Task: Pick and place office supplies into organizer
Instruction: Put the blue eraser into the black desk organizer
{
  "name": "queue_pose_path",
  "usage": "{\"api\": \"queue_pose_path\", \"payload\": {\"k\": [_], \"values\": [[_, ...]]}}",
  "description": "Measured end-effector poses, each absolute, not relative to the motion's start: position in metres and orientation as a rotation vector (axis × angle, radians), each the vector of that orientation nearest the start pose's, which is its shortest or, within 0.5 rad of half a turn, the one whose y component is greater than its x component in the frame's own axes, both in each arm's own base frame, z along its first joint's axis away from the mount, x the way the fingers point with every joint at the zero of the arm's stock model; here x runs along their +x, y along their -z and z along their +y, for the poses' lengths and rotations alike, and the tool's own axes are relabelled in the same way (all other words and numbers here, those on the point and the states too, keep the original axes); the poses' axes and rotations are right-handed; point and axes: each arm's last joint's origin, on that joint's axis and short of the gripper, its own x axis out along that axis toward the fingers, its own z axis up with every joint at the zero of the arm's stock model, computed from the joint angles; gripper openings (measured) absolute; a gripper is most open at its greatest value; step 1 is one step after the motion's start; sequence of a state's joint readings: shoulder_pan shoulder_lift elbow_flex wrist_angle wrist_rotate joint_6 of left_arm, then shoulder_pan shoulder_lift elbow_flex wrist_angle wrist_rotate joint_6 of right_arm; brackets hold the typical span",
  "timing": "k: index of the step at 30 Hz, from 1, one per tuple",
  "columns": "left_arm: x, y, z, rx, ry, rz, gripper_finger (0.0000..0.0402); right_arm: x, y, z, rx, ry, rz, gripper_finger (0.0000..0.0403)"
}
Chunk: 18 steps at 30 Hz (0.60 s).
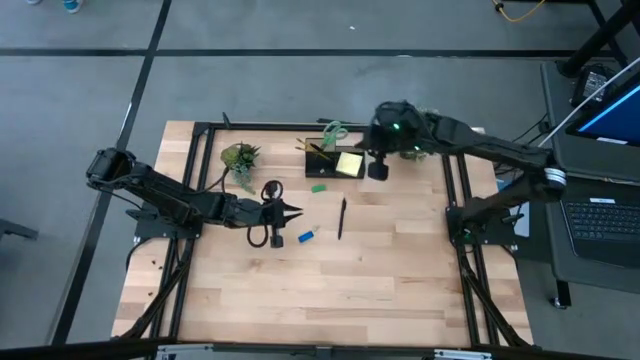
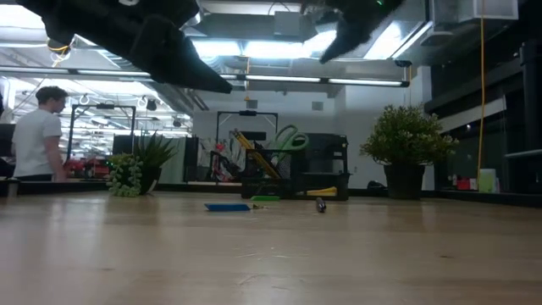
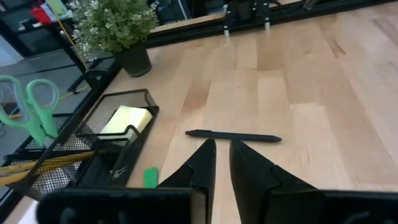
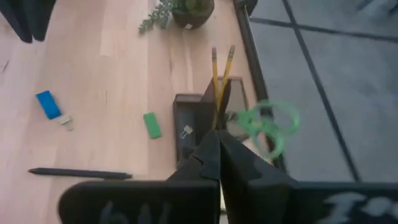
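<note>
Black mesh, the organizer (image 1: 332, 160) sat at the far edge of the tabletop (image 1: 380, 290), already holding green-handled scissors (image 1: 333, 130), two pencils (image 4: 221, 68) and a yellow sticky-note pad (image 1: 349, 164). The right gripper (image 1: 378, 168) hung just above its right end, fingers pressed together and holding nothing I could see. The left gripper (image 1: 292, 212) hovered lower over the middle of the tabletop, fingers only slightly parted and empty, pointing toward the black pen (image 1: 342, 217). A blue eraser (image 1: 306, 236) lay near it, a green eraser (image 1: 318, 187) just in front of the organizer. To my eye a drop-off was done; next the left gripper needed to spread wider and settle over the pen.
</note>
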<state>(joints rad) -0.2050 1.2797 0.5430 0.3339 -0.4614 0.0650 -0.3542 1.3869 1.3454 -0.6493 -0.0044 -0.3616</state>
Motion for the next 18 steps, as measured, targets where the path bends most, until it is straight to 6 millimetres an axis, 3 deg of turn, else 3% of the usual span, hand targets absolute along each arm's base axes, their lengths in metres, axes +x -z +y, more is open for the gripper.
{"api": "queue_pose_path", "payload": {"k": [8, 18], "values": [[0.247, -0.194, -0.038, 0.118, -0.26, 0.438, 0.0081, 0.238, -0.282, -0.077, -0.17, 0.226, 0.579, 0.0001], [0.249, -0.187, -0.038, 0.024, -0.295, 0.456, 0.0092, 0.228, -0.243, -0.047, -0.099, 0.038, 0.482, 0.0003]]}}
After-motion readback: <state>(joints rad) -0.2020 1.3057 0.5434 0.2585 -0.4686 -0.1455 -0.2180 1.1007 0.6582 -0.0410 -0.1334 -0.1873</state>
